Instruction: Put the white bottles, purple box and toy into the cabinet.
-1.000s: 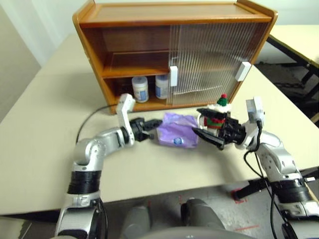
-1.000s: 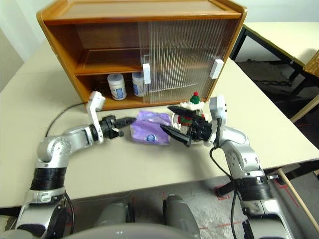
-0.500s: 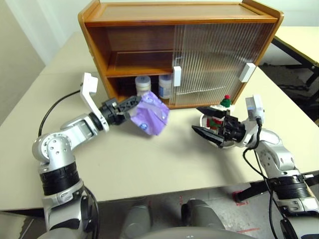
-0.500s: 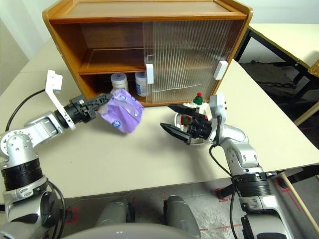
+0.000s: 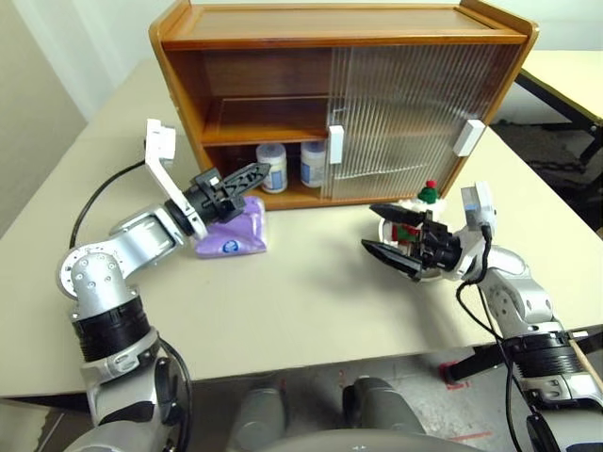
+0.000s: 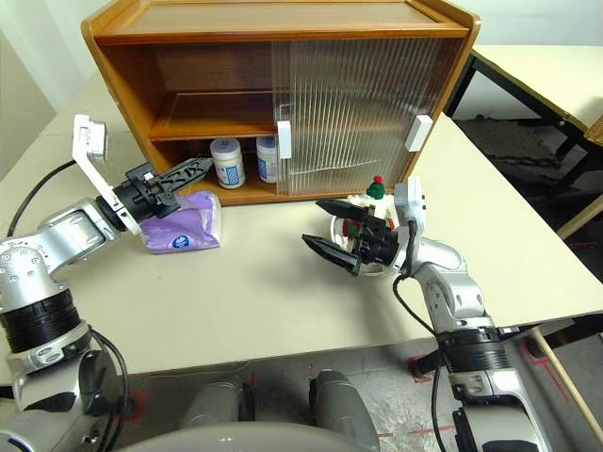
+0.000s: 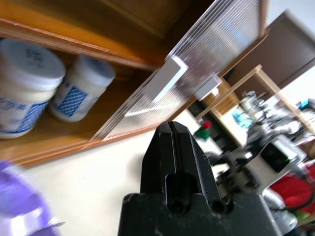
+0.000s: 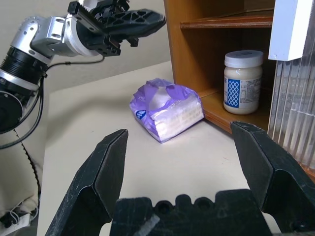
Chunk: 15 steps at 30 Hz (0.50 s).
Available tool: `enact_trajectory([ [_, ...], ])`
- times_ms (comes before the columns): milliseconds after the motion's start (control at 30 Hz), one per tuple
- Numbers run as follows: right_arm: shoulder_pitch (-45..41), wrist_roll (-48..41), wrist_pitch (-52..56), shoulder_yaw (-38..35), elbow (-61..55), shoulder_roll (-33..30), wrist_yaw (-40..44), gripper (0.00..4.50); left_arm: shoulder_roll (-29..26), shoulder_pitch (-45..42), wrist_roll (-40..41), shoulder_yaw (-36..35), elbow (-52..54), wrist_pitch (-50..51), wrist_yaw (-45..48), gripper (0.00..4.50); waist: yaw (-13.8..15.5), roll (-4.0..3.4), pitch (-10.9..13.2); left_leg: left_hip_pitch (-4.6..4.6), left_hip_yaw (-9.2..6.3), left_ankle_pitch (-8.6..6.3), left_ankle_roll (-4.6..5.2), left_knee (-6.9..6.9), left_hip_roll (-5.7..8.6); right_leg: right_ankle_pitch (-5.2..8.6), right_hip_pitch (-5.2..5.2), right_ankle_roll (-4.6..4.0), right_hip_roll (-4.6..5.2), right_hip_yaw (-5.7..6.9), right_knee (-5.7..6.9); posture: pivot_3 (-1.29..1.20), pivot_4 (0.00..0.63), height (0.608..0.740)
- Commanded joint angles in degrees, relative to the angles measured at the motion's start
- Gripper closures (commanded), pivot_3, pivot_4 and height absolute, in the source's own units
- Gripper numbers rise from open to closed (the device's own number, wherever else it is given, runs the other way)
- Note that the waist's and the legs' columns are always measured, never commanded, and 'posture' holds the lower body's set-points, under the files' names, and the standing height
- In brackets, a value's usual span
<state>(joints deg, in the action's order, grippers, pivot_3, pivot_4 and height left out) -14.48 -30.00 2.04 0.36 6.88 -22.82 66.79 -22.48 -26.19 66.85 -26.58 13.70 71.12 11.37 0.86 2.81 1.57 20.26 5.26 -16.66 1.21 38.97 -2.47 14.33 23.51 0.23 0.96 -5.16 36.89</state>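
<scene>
Currently both white bottles [image 6: 226,162] stand inside the cabinet [image 6: 283,24]. Remaining: the purple box [image 6: 182,229], lying on the tabletop [image 6: 264,301] before the opening beneath the closed, empty left hand [image 6: 186,173]; the toy [image 6: 369,201], behind the wide-open right hand [image 6: 332,232].

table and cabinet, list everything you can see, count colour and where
cabinet: 1, orange-brown wood, back of table, left side open
doors: 2, ribbed translucent, white handles, slid to the right
bottles: 2, white, bottom shelf in the open side
box: 1, purple, on table before the open side, held by nothing
toy: 1, white with red-green hat, in a dish right of centre
table: 1, beige
left gripper: shut, empty, above box
right gripper: open, beside toy
</scene>
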Motion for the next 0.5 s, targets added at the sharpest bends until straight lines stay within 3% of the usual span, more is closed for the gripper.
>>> enact_trajectory([
  [33, 0.30, 0.64, -0.64, -0.28, 0.13, -0.06, 0.08, 0.00, -5.78, 1.48, 1.93, -1.78, 0.82, 1.53, 1.45, 3.54, -0.02, 0.01, 0.00, 0.00, 0.00, 0.00, -0.01, 0.00, -0.01, 0.01, 0.01, -0.02, -0.01, 0.01, 0.00, 0.13, 0.000, 0.740],
  [333, 0.52, 0.62, -0.03, 0.08, -0.12, 0.04, 0.08, 0.00, -25.00, 11.53, -1.69, -7.51, -8.71, 3.30, 7.82, 0.03, 0.14, -0.04, 0.06, -0.02, -0.01, -0.07, -0.22, -0.07, -0.13, 0.40, 0.15, -0.35, 0.01, 0.18, 0.19, 0.14, 0.000, 0.740],
  [500, 0.84, 0.85, 0.21, 0.51, -0.67, 0.42, -0.30, 0.00, -24.90, 12.03, -6.51, -3.32, -12.89, 0.83, 10.01, 0.03, 0.38, -0.04, 0.08, 0.01, -0.03, -0.09, -0.27, -0.07, -0.11, 0.56, 0.27, -0.38, 0.11, 0.24, 0.41, 0.13, 0.000, 0.740],
])
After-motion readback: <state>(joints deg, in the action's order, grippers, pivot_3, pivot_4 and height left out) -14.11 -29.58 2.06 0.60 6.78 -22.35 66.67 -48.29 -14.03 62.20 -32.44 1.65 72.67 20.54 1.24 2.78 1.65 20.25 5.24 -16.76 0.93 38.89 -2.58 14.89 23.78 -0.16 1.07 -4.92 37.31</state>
